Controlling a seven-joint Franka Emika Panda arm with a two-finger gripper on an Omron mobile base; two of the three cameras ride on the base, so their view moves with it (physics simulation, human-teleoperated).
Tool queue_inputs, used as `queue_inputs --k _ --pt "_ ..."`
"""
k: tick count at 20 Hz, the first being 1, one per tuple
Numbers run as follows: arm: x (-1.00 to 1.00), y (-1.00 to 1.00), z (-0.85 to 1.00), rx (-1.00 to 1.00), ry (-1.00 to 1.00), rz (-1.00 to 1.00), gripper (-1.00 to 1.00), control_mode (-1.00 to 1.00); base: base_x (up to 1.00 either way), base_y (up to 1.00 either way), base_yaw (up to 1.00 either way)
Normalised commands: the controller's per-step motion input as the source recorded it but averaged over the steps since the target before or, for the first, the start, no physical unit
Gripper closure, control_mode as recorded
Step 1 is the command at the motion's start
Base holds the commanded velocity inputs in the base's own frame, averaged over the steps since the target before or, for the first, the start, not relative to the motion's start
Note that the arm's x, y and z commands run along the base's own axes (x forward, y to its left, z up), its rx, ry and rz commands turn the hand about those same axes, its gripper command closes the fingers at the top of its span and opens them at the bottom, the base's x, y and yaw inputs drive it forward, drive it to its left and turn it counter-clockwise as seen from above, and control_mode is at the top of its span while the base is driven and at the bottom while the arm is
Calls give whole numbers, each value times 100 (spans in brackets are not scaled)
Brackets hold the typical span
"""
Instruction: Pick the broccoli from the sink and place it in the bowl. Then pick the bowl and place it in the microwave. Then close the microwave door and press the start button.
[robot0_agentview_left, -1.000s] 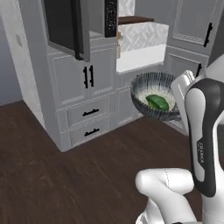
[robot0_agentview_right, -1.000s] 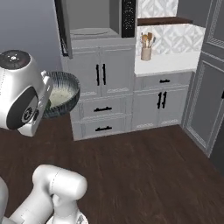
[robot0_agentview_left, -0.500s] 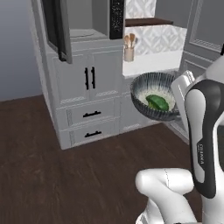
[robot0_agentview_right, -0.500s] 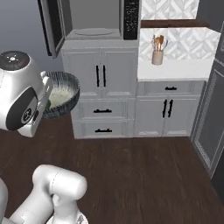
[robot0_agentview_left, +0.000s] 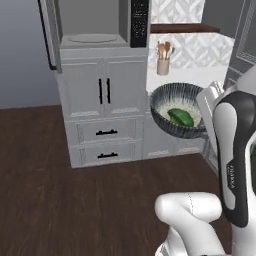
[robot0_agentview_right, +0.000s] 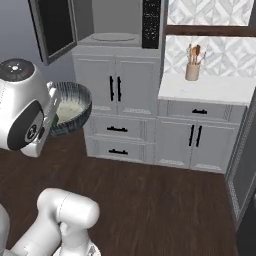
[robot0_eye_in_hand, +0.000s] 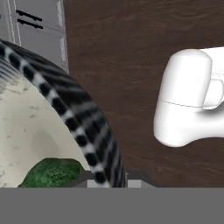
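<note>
Left base view: we see the bowl (robot0_agentview_left: 181, 117) held up in the air beside the arm, with the broccoli (robot0_agentview_left: 180, 117) lying inside on its pale floor. Its rim sits level with the upper doors of the grey cabinet (robot0_agentview_left: 102, 115), well apart from them, and broad dark wood floor (robot0_agentview_left: 75, 210) lies open in front. Above the cabinet, the microwave (robot0_agentview_left: 95, 25) stands open; its turntable (robot0_agentview_left: 92, 38) is bare and its mouth unobstructed. The microwave door (robot0_agentview_left: 47, 35) is swung out to the left, cut off by the top edge and seen nearly edge-on. The black control panel (robot0_agentview_left: 139, 22) borders the cavity on the right.

Right base view: the same bowl (robot0_agentview_right: 70, 107) appears partly behind the arm's round white joint, so we make out only its right part. The microwave door (robot0_agentview_right: 56, 27) shows its black glass, angled toward us. To the right a white surface (robot0_agentview_right: 210, 89) carries a utensil holder (robot0_agentview_right: 192, 70), well apart from the bowl and lower than the cavity.

Hand view: the streaked bowl wall (robot0_eye_in_hand: 74, 118) curves across the picture, cream interior to its left, and the broccoli (robot0_eye_in_hand: 52, 173) lies at the bottom, touching the inner wall. The tool (robot0_eye_in_hand: 109, 181) straddles the rim at the lower edge, clenched on the bowl, one finger inside and one outside; the fingertips are largely cut off, so we read the exact contact poorly.
</note>
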Motion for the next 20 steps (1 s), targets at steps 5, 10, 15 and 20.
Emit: queue_inputs --k 5,10,15,20 --pt "0 0 0 0 0 0 100 100 81 -65 45" --pt "0 0 0 0 0 0 100 100 100 -39 35" --pt "0 0 0 0 0 0 100 100 95 -35 27" --pt "0 0 0 0 0 0 100 100 67 -48 23"
